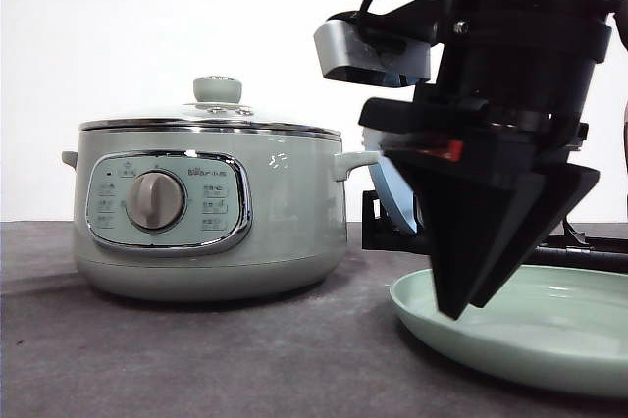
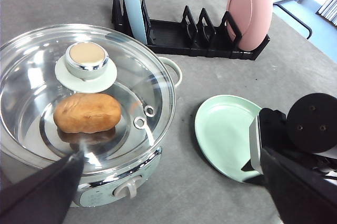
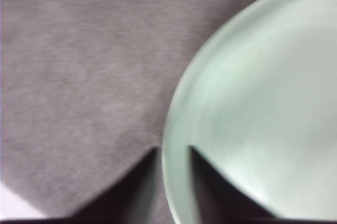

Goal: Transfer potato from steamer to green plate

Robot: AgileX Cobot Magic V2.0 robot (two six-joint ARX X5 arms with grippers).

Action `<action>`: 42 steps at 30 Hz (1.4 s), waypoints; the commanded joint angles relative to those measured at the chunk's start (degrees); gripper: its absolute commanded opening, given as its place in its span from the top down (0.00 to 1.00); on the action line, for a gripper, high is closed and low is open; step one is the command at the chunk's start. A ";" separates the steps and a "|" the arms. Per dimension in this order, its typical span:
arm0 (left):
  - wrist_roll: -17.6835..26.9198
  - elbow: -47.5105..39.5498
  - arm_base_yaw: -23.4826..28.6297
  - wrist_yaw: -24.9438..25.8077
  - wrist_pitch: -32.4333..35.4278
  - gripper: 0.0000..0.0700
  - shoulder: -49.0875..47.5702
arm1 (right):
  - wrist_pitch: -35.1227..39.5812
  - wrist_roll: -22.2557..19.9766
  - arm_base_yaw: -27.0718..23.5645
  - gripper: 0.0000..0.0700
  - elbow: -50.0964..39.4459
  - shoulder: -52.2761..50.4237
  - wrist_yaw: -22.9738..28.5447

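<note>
Left wrist view: potato (image 2: pixel 87 112), judged firm and smooth, is best grasped across its middle; right gripper (image 3: pixel 172 153) is narrowly parted, empty.

potato (image 2: pixel 87 112) in steamer (image 1: pixel 208 214) (lid on), green plate (image 1: pixel 549 339) right, rack (image 2: pixel 184 34) behind

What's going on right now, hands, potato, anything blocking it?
Right hand low at green plate rim, nearly shut, empty. Left hand open above steamer. Potato inside steamer. Glass lid on, blocking.

Small illegible brand mark and button labels on steamer (image 1: pixel 211 212) panel.
</note>
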 commanded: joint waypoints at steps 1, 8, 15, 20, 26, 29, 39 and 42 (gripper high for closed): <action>0.70 1.33 -0.22 0.42 0.54 0.00 0.39 | 0.25 1.28 0.61 0.53 0.80 0.24 -0.34; 0.70 1.33 -0.22 0.42 0.55 0.00 0.39 | 0.12 2.30 -0.19 0.34 1.43 -6.06 -2.78; 0.68 1.33 -0.22 0.42 0.58 0.00 0.39 | 0.11 3.09 -5.31 0.20 4.48 -16.91 -8.24; 0.66 1.33 -0.22 0.42 0.57 0.00 0.39 | 0.12 2.33 -10.92 0.19 6.34 -24.53 -10.75; 0.66 1.33 -0.22 0.42 0.59 0.00 0.39 | -0.04 -1.45 -20.70 0.05 6.49 -31.51 -15.23; 0.66 1.33 -0.22 0.42 0.59 0.00 0.39 | -0.02 -3.82 -25.97 0.05 6.49 -33.61 -17.63; 0.64 1.33 -0.22 0.42 0.58 0.00 0.39 | -2.82 -8.75 -37.03 0.05 6.26 -37.91 -23.52; 0.66 1.35 -0.23 0.40 0.57 0.00 0.45 | -4.83 -9.46 -38.81 0.05 6.25 -39.20 -24.19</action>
